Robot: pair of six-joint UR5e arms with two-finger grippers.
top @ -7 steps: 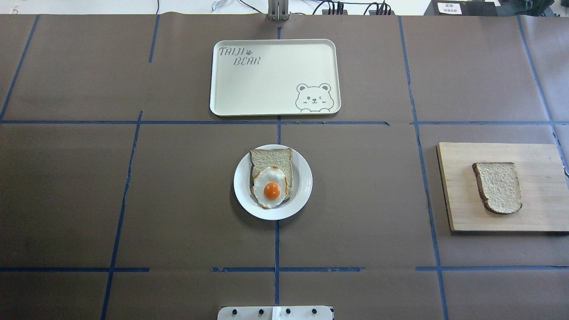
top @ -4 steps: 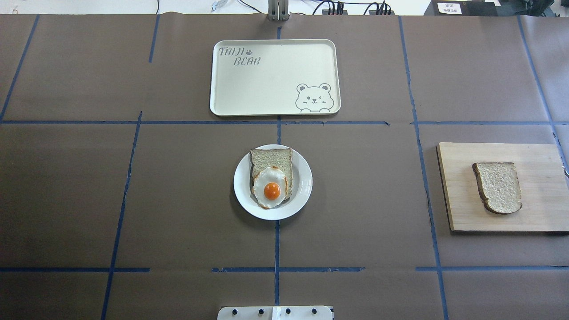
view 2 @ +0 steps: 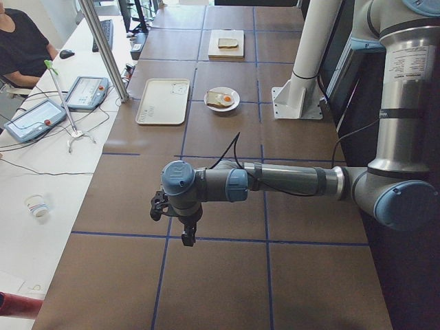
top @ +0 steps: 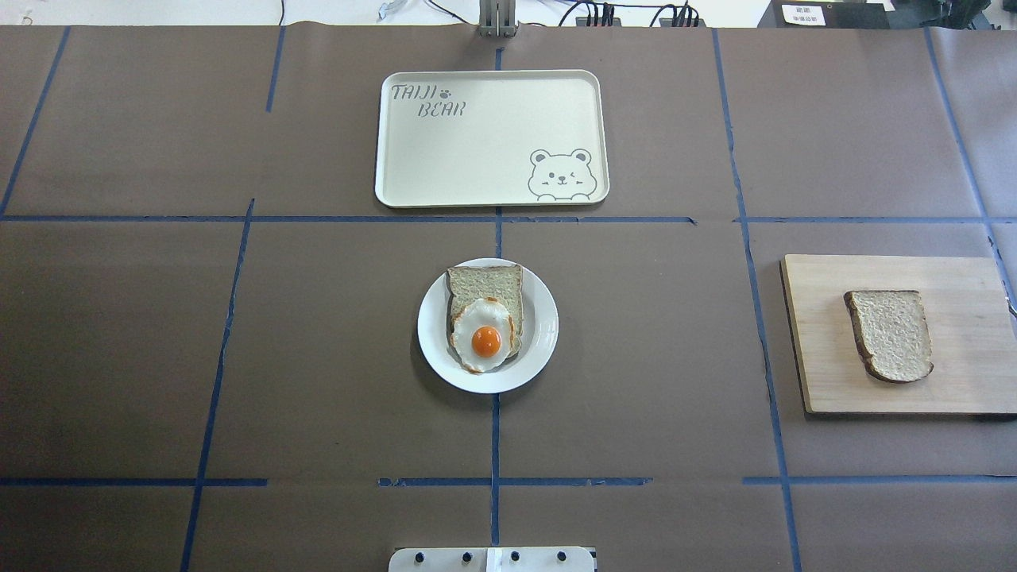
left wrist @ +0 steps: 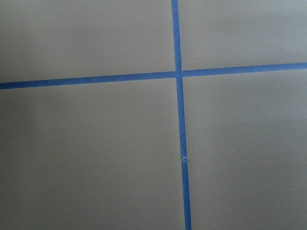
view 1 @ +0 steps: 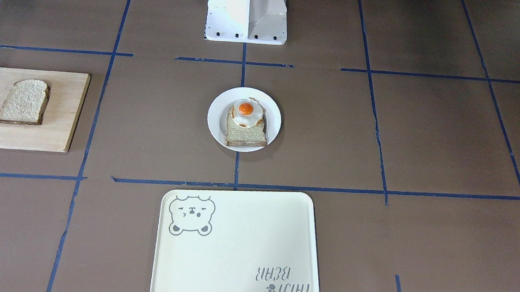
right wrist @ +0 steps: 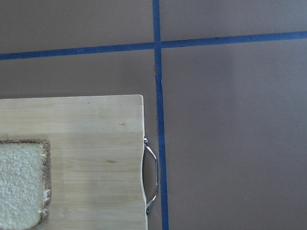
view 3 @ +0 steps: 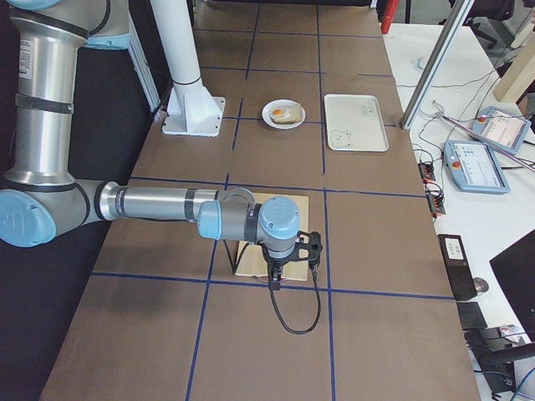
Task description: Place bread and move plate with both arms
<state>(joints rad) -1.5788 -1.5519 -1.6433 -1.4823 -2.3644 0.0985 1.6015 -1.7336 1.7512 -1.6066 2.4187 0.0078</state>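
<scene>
The bread [top: 890,334] lies flat on a wooden cutting board [top: 961,389] at the table's right side; it also shows in the front view [view 1: 24,101] and the right wrist view [right wrist: 21,184]. The white plate [top: 543,334] sits mid-table and carries a toast slice with a fried egg [top: 485,340]. My left gripper [view 2: 187,236] hangs over bare table far to the left of the plate. My right gripper [view 3: 277,280] hangs near the board's outer end. I cannot tell whether either gripper is open or shut. Neither wrist view shows fingers.
A cream tray with a bear drawing [top: 493,139] lies beyond the plate. The board has a metal handle [right wrist: 151,177] on its outer edge. The white base column [view 1: 247,8] stands at the robot's side. Blue tape lines grid the brown table cover.
</scene>
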